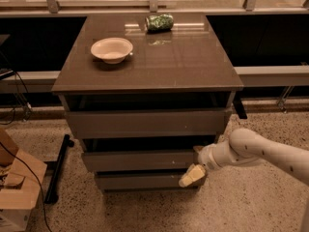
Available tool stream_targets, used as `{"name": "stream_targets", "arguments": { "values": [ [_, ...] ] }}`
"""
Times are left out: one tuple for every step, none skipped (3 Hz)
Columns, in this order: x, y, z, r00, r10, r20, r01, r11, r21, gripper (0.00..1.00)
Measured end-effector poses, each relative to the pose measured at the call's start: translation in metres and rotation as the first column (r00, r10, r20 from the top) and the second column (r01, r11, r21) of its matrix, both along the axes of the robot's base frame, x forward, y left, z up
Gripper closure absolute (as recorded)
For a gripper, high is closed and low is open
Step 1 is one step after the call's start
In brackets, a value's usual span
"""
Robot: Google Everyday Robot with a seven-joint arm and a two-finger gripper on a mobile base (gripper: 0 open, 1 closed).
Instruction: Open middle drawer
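The cabinet [145,79] has three grey-brown handleless drawer fronts stacked under its top. The middle drawer [137,161] is the mid-width front, with a dark gap showing above it. The wider top drawer [145,123] is above it and the narrower bottom drawer [140,181] is below it. My gripper [192,176], pale yellow on a white arm [260,151] reaching in from the right, is at the lower right corner of the middle drawer front, overlapping the right end of the bottom drawer.
A cream bowl [112,50] and a green can [159,22] sit on the cabinet top. A cardboard box [17,190] and a black cable stand on the speckled floor at the left. A black bar [58,168] leans by the cabinet's left side.
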State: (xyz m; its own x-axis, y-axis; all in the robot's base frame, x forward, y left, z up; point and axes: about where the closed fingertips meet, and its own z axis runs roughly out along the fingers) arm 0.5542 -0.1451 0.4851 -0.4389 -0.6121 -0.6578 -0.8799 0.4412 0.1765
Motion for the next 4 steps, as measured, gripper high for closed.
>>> {"name": "stream_targets", "arguments": {
  "values": [
    [0.028,0.004,-0.011,0.9999,-0.004,0.011,0.004,0.999,0.045,0.0],
    [0.051,0.005,-0.024,0.9999,-0.01,0.003,0.009,0.998,0.06,0.0],
    [0.051,-0.01,-0.043,0.9992,0.002,-0.04,-0.002,1.0,-0.007,0.27],
    [0.046,-0.019,-0.044,0.999,0.003,-0.044,-0.005,0.999,-0.041,0.49]
  ]
}}
